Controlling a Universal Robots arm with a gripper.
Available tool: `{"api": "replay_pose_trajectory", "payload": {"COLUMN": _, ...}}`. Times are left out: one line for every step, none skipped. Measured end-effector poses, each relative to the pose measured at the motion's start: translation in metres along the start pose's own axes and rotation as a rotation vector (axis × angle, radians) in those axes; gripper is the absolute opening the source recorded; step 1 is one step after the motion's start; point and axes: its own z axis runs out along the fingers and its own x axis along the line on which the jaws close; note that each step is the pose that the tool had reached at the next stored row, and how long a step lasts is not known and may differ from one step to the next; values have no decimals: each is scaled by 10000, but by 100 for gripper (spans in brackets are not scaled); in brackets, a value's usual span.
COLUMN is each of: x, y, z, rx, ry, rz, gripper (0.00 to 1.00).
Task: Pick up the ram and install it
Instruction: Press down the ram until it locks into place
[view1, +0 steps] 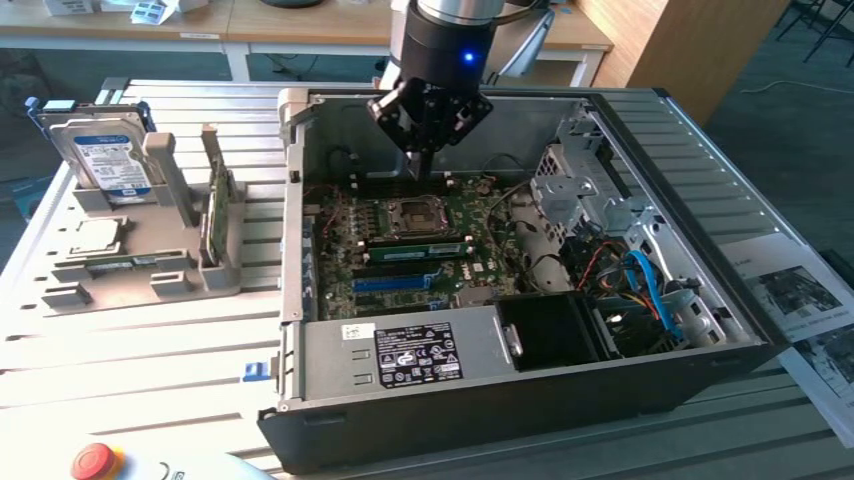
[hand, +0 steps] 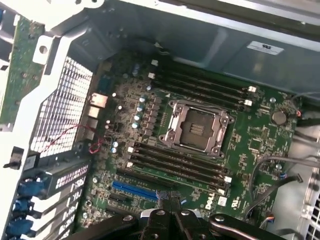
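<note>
Fingers (hand: 172, 200) sit closest to the wrist camera, pressed together with no gap. In the exterior view they (view1: 422, 158) point straight down inside the open computer case (view1: 534, 400), over the far edge of the motherboard (hand: 250, 145).

Ram (view1: 420, 248): one slim green stick with dark chips. It appears to stand in the memory slots between the processor socket (view1: 411, 215) and the blue slot (view1: 394, 283). It is apart from the fingers, which hold nothing that can be made out.

Counts, wrist view: one socket (hand: 196, 127), open; four dark memory slots on each of two sides of it; one blue slot (hand: 134, 190).

Outside the case, on the desk (view1: 160, 350) at the exterior view's left: one grey holder (view1: 80, 285) carrying one hard drive (view1: 110, 155) and one upright green card (view1: 214, 215). One red button (view1: 96, 460) at the near edge.
</note>
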Motion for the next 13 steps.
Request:
{"api": "replay_pose_trajectory", "payload": {"x": 0, "y": 0, "z": 0, "rx": -7, "ry": -3, "rz": 126, "gripper": 10}}
{"api": "replay_pose_trajectory", "payload": {"x": 0, "y": 0, "z": 0, "rx": -15, "ry": -7, "rz": 266, "gripper": 10}}
{"api": "replay_pose_trajectory", "payload": {"x": 0, "y": 0, "z": 0, "rx": -23, "ry": -10, "rz": 389, "gripper": 10}}
{"api": "replay_pose_trajectory", "payload": {"x": 0, "y": 0, "z": 0, "rx": -31, "ry": -13, "rz": 518, "gripper": 10}}
{"api": "replay_pose_trajectory", "payload": {"x": 0, "y": 0, "z": 0, "rx": -39, "ry": -17, "rz": 647, "gripper": 10}}
{"api": "replay_pose_trajectory", "payload": {"x": 0, "y": 0, "z": 0, "rx": -46, "ry": -20, "rz": 775, "gripper": 10}}
{"api": "replay_pose_trajectory", "payload": {"x": 0, "y": 0, "z": 0, "rx": -54, "ry": -24, "rz": 905, "gripper": 10}}
{"api": "replay_pose_trajectory", "payload": {"x": 0, "y": 0, "z": 0, "rx": -62, "ry": -27, "rz": 1044, "gripper": 10}}
{"api": "replay_pose_trajectory", "payload": {"x": 0, "y": 0, "z": 0, "rx": -71, "ry": -31, "rz": 1173, "gripper": 10}}
{"api": "replay_pose_trajectory", "payload": {"x": 0, "y": 0, "z": 0, "rx": -78, "ry": -34, "rz": 1297, "gripper": 10}}
{"api": "replay_pose_trajectory", "payload": {"x": 0, "y": 0, "z": 0, "rx": -85, "ry": -37, "rz": 1421, "gripper": 10}}
{"api": "replay_pose_trajectory", "payload": {"x": 0, "y": 0, "z": 0, "rx": -106, "ry": -46, "rz": 1754, "gripper": 10}}
{"api": "replay_pose_trajectory", "payload": {"x": 0, "y": 0, "z": 0, "rx": -105, "ry": -46, "rz": 1756, "gripper": 10}}
